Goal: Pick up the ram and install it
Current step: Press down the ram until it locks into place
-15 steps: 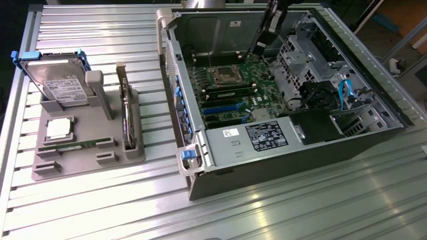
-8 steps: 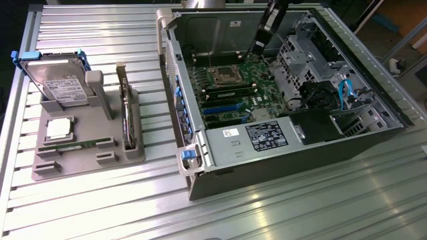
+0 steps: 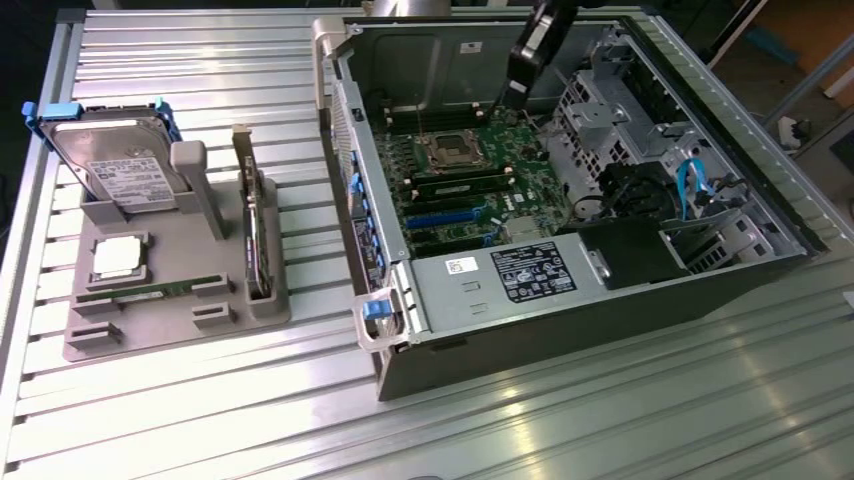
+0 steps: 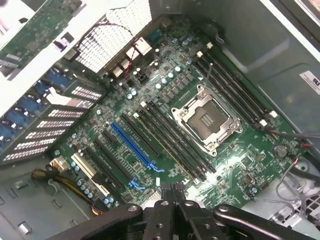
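The ram (image 3: 136, 293), a thin green stick, lies flat in a slot at the front of the grey parts holder (image 3: 174, 325) on the exterior view's left. My gripper (image 3: 514, 100) hangs far from it, over the open computer case (image 3: 574, 320), high above the motherboard (image 3: 467, 165). In the wrist view the black fingers (image 4: 165, 195) are pressed together with nothing between them, and the motherboard (image 4: 165, 115) lies below with its bare CPU socket (image 4: 205, 120) and long memory slots (image 4: 172, 145). A green stick (image 3: 461, 185) seems to sit in one slot.
On the holder a silver hard drive (image 3: 118, 170) stands in a blue bracket, a dark expansion card (image 3: 251, 235) stands on edge, and a square chip (image 3: 118, 255) lies flat. Case walls, a drive cage (image 3: 607, 120) and blue cables (image 3: 687, 185) surround the board.
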Controlling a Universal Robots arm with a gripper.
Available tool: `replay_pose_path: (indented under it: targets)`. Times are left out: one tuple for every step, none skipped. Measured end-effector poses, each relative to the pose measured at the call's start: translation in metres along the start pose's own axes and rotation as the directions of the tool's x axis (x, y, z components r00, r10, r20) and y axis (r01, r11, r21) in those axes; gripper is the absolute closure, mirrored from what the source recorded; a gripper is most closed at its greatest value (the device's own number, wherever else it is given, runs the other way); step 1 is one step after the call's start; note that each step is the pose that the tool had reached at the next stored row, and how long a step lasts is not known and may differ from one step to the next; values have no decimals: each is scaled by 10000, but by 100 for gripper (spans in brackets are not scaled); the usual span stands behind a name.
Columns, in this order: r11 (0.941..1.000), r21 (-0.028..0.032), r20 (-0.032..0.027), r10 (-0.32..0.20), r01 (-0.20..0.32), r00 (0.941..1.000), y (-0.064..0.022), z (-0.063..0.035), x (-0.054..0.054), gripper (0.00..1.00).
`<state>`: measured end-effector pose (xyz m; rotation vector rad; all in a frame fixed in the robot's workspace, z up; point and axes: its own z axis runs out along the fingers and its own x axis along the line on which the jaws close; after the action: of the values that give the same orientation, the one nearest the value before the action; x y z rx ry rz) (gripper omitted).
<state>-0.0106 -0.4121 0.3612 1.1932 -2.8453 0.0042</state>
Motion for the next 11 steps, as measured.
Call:
replay_pose_path:
  targets:
    - [9999, -7, 3, 137, -137, 9999, 0, 0, 0, 89]
    - [9997, -14, 5, 260, -260, 9997, 0, 0, 0, 89]
    - [9983, -32, 11, 590, -589, 9983, 0, 0, 0, 89]
    - [9966, -44, 14, 824, -824, 9966, 0, 0, 0, 89]
    - [9944, -57, 18, 1055, -1055, 9944, 0, 0, 0, 89]
    - [9913, -71, 21, 1314, -1314, 9913, 0, 0, 0, 89]
    - [9892, -79, 23, 1463, -1463, 9892, 0, 0, 0, 89]
    - [9873, -87, 24, 1588, -1588, 9873, 0, 0, 0, 89]
    - [9850, -94, 25, 1723, -1723, 9850, 0, 0, 0, 89]
    - [9824, -102, 27, 1868, -1867, 9824, 0, 0, 0, 89]
    - [9797, -110, 28, 2002, -2002, 9797, 0, 0, 0, 89]
